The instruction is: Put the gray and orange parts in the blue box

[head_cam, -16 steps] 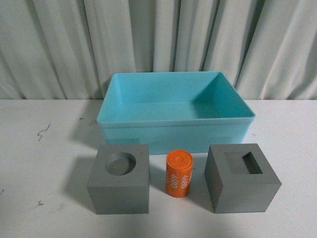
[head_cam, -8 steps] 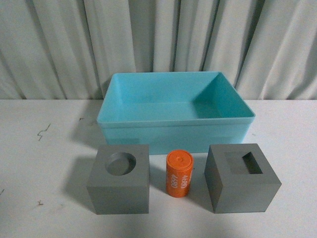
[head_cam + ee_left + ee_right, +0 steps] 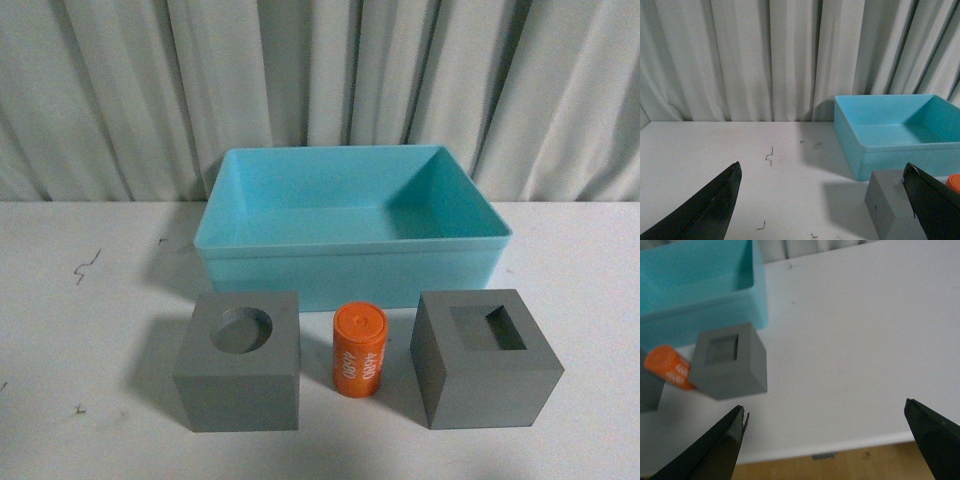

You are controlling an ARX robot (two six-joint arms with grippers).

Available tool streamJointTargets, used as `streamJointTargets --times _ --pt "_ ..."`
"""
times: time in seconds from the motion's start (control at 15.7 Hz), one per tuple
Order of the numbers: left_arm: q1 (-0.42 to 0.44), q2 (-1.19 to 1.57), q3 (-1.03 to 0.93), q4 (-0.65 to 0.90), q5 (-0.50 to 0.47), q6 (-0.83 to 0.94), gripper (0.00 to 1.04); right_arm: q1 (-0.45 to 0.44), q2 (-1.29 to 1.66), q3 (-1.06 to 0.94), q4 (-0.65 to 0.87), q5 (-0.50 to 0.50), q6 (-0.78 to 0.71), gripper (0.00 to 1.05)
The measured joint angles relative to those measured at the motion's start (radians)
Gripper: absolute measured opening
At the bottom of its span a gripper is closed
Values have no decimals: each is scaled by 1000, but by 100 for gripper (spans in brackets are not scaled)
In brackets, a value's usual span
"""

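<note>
A: On the table [image 3: 80, 330], in front of blue box [image 3: 355, 265], what's sitting?
B: Standing in a row, apart: round-recess gray cube [image 3: 240, 385], orange cylinder [image 3: 359, 352], square-recess gray cube [image 3: 485, 385].
A: Pincers?
B: Both gaping wide, holding nothing: left pincer [image 3: 821, 172], right pincer [image 3: 825, 407]. Parts lying ahead, untouched.

The left gripper [image 3: 822, 166] stands spread wide; a gray cube [image 3: 885, 205] sits just beside the blue box [image 3: 880, 150]
</note>
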Motion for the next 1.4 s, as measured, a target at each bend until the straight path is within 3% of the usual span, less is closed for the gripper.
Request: streamJointTargets --times 0.13,0.26,0.38,0.83,1.4 --pt "0 0 0 -1 0 0 98 -68 315 174 186 -94 -34 98" --pt "0 0 0 -1 1 0 98 -26 557 299 263 -142 -119 98" --pt "0 0 0 -1 0 0 98 64 949 378 384 -97 -142 98" --pt "0 0 0 0 0 0 98 216 1226 446 451 -37 -45 98" --pt "0 0 0 0 0 0 98 245 1386 519 473 28 18 98"
